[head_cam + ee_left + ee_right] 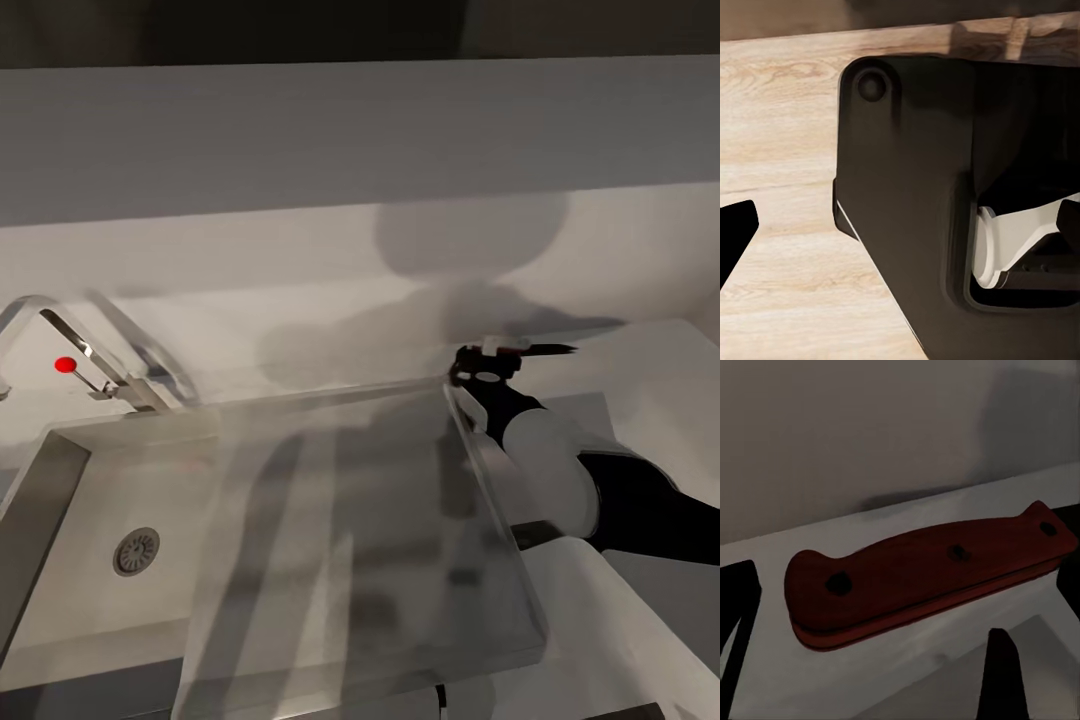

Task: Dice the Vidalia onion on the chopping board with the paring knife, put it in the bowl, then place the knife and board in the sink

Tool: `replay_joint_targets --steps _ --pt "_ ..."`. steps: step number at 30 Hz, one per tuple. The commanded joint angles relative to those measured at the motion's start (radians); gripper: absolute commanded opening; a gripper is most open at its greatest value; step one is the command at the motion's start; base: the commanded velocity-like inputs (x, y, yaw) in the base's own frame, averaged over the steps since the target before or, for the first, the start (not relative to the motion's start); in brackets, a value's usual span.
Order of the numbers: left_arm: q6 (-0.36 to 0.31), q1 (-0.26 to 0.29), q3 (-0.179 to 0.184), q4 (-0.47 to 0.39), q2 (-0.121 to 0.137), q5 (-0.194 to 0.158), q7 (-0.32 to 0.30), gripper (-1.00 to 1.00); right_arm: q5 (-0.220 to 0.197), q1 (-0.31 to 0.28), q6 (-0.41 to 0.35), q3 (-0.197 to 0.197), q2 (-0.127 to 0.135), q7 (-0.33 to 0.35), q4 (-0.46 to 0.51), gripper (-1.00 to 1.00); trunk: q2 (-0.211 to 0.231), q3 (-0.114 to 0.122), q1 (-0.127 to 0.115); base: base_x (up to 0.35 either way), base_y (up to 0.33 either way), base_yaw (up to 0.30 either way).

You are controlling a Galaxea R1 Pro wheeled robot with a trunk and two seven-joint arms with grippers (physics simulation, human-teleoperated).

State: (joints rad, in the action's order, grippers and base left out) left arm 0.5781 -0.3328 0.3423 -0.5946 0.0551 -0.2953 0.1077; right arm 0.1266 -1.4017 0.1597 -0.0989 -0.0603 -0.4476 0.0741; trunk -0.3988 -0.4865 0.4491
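The paring knife [520, 348] is over the grey countertop [650, 370] behind the far right corner of the sink [40, 500], its dark blade pointing right. My right gripper [490, 362] is open at its reddish handle [930, 574], which lies crosswise with dark fingertips [999, 675] below it. The steel basin holds nothing but its round drain [137, 551]. One dark finger [735, 232] of my left gripper hangs over pale wooden planks. The onion, the chopping board and the bowl are out of view.
An angular chrome tap [110, 375] with a red knob [65, 365] stands at the basin's far left. The glossy drainboard [380, 520] spreads right of the basin. A white wall [300, 140] closes the back. My dark base [915, 187] looms in the left wrist view.
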Motion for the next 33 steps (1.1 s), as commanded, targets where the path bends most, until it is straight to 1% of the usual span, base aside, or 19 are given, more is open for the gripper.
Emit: replay_joint_targets --steps 1,6,15,18,20,22,25,27,33 --pt "0.001 0.0 0.008 -0.002 0.002 -0.003 0.01 1.0 0.004 0.0 -0.005 -0.027 0.002 -0.005 -0.02 1.0 -0.001 -0.002 0.001 0.0 0.0 0.0" --pt "0.001 0.0 0.009 -0.002 0.002 -0.002 0.01 1.0 0.001 0.0 -0.003 -0.027 0.018 0.002 -0.021 1.0 -0.001 -0.002 0.001 0.0 0.0 0.0" --pt "0.002 0.0 0.009 -0.002 0.001 -0.002 0.01 1.0 0.002 0.0 -0.003 -0.03 0.024 -0.001 -0.021 1.0 -0.001 -0.002 0.001 0.0 0.0 0.0" --pt "0.002 0.0 0.009 -0.002 0.002 -0.002 0.01 1.0 0.0 0.0 0.005 -0.03 0.036 -0.003 -0.02 1.0 -0.001 -0.002 0.001 0.0 0.0 0.0" --pt "0.002 0.0 0.009 -0.002 0.002 -0.002 0.01 1.0 -0.021 0.0 0.019 -0.032 0.045 -0.004 -0.02 1.0 -0.001 -0.002 0.001 0.0 0.0 0.0" --pt "0.002 0.0 0.009 -0.002 0.002 -0.002 0.01 1.0 -0.051 0.0 0.025 -0.032 0.054 -0.005 -0.021 1.0 -0.001 -0.002 0.001 0.0 0.0 0.0" --pt "0.002 0.0 0.009 -0.002 0.002 -0.002 0.01 1.0 -0.09 0.0 0.028 -0.032 0.063 -0.005 -0.021 1.0 -0.001 -0.002 0.001 0.0 0.0 0.0" --pt "0.002 0.0 0.009 -0.002 0.002 -0.002 0.01 1.0 -0.1 0.0 0.03 -0.032 0.066 -0.008 -0.022 1.0 -0.001 -0.002 0.001 0.0 0.0 0.0" --pt "0.002 0.0 0.009 -0.002 0.002 -0.002 0.01 1.0 -0.112 0.0 0.032 -0.032 0.092 -0.032 -0.021 1.0 -0.001 -0.002 0.001 0.0 0.0 0.0"
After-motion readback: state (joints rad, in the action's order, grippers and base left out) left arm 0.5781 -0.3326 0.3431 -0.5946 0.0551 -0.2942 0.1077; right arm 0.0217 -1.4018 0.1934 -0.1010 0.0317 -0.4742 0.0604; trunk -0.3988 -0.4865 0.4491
